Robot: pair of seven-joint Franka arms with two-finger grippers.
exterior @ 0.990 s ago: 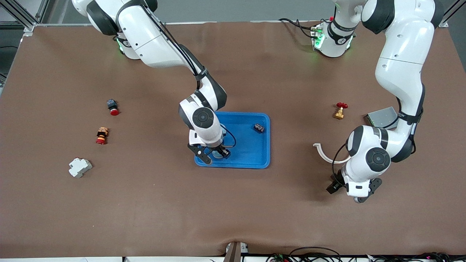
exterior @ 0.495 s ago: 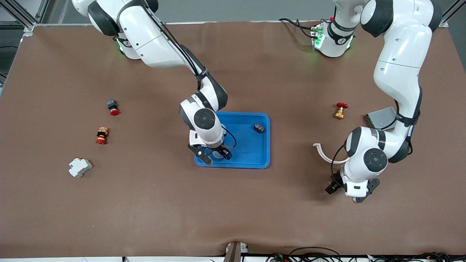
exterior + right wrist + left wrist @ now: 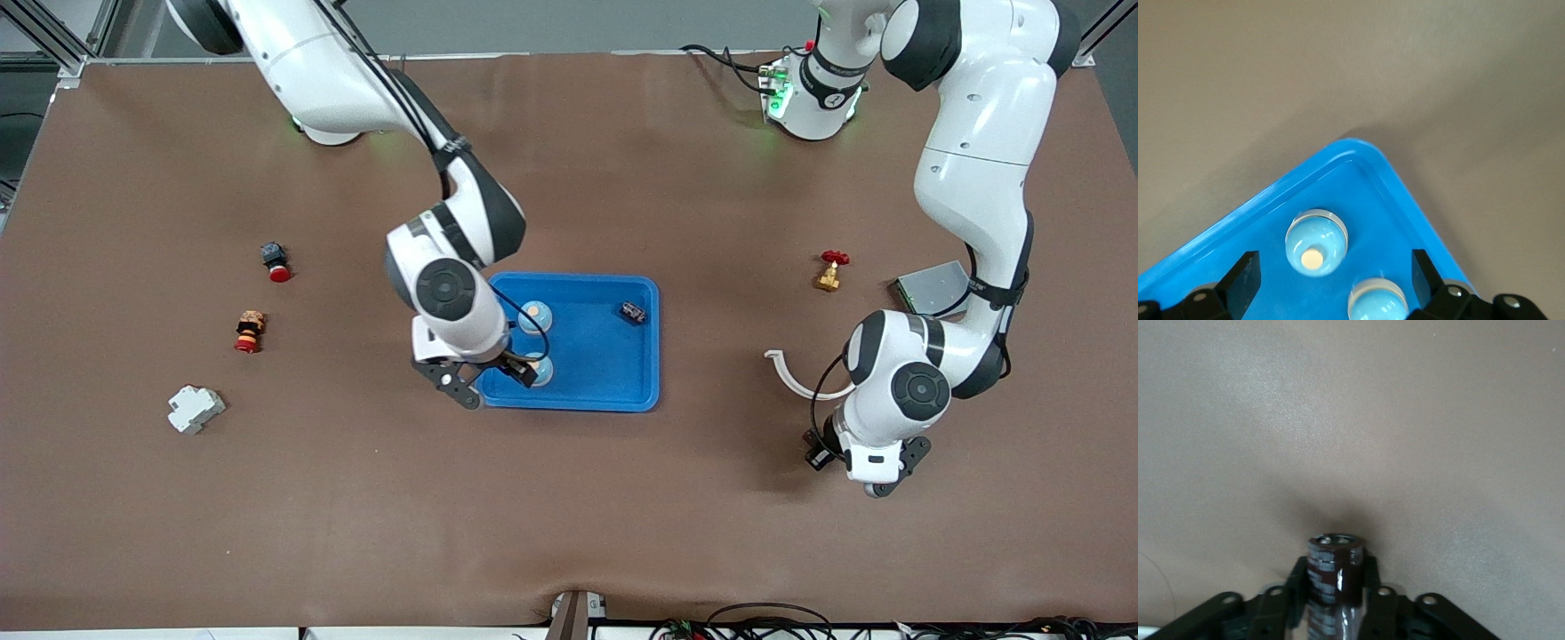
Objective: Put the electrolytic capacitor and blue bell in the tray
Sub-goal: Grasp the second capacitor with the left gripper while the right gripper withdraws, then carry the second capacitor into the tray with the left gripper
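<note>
Release is done on my right side: a second ago my right gripper [image 3: 491, 382] was down in the tray [image 3: 653, 356] around a blue bell [image 3: 1316, 241]. Now its fingers are spread wide and empty, pulled up over the tray's corner. That bell sits on the tray floor just below them, and a second blue bell [image 3: 1378, 301] lies close beside it. A small dark part [image 3: 633, 312] rests well apart from them in the same tray.

My left gripper [image 3: 840, 471] stood wide a second ago. It has now clamped on the capacitor [image 3: 1335, 577], which lies on its side between its fingers, low at the bare table and well apart from the tray. I judge the bell half finished; the capacitor must next be lifted and carried to the tray.
</note>
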